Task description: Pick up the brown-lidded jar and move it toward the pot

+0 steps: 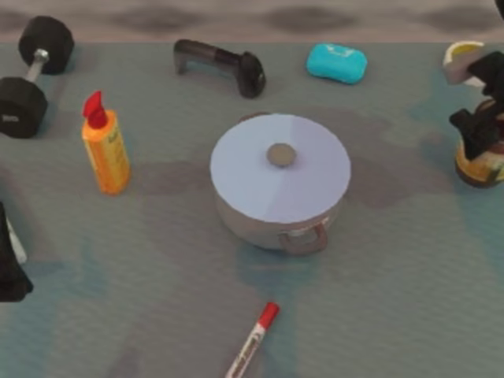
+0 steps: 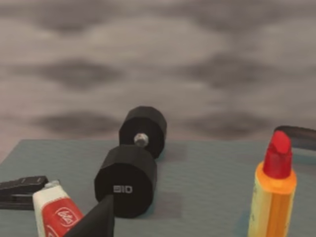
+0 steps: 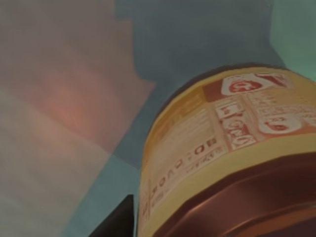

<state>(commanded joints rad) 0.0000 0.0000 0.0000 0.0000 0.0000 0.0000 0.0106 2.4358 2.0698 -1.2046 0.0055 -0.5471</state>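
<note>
The brown-lidded jar (image 1: 475,168) stands at the table's right edge, its yellow-orange label (image 3: 212,143) filling the right wrist view. My right gripper (image 1: 479,151) is down over it, shut on the jar, and one dark finger (image 3: 120,221) presses against the label. The other finger is hidden. The pot (image 1: 244,181), grey with a pale lavender lid and small knob, sits mid-table well to the left of the jar. My left gripper (image 1: 8,272) is parked at the left edge, open, and only one finger (image 2: 96,219) shows.
A black dumbbell (image 1: 31,75) and an orange squeeze bottle (image 1: 106,150) lie on the left. A black handheld scanner (image 1: 224,64), a teal soap bar (image 1: 337,63) and a white roll of tape (image 1: 461,59) line the back. A red-capped marker (image 1: 253,339) lies in front of the pot.
</note>
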